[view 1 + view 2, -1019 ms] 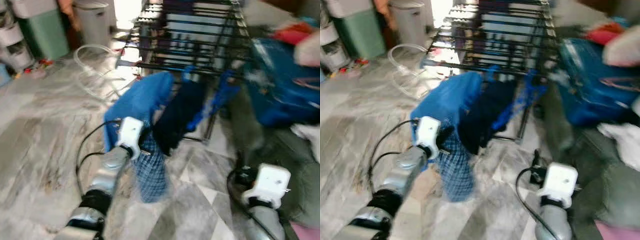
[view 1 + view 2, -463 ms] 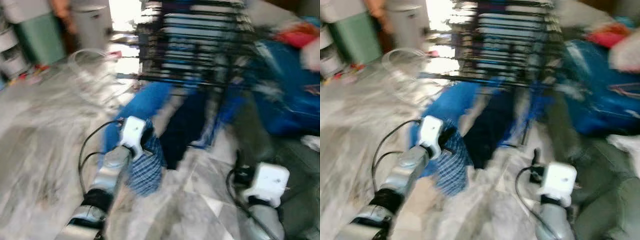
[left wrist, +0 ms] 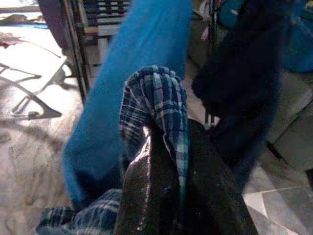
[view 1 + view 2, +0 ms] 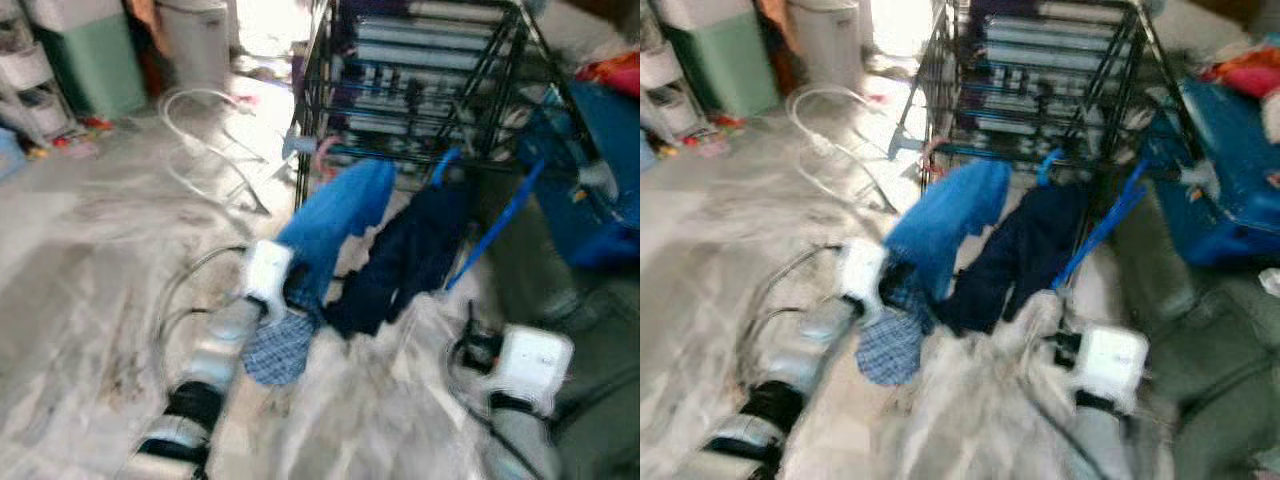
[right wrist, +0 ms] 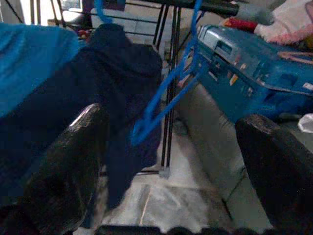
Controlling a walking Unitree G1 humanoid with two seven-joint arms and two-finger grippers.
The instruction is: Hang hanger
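A black drying rack (image 4: 420, 90) stands ahead on the marble floor. From its front rail hang a bright blue garment (image 4: 335, 215), a navy garment (image 4: 400, 265) on a blue hanger, and a bare blue hanger (image 4: 495, 225). My left gripper (image 3: 166, 147) is shut on a blue plaid cloth (image 3: 159, 98), just below the bright blue garment; the cloth (image 4: 278, 345) droops from the gripper towards the floor. My right gripper (image 5: 176, 132) is open and holds nothing, low at the right. It faces the navy garment (image 5: 122, 78) and the bare hanger (image 5: 166, 93).
A blue case (image 4: 600, 170) lies on a grey cushioned seat (image 4: 1230, 330) at the right. A green bin (image 4: 95, 65) and a grey bin (image 4: 195, 40) stand at the back left. A white tubular frame lies on the floor left of the rack.
The whole view has shifted and stays blurred, so the camera moved; the rack now sits further right. The left gripper keeps its hold on the plaid cloth. The right gripper stays open.
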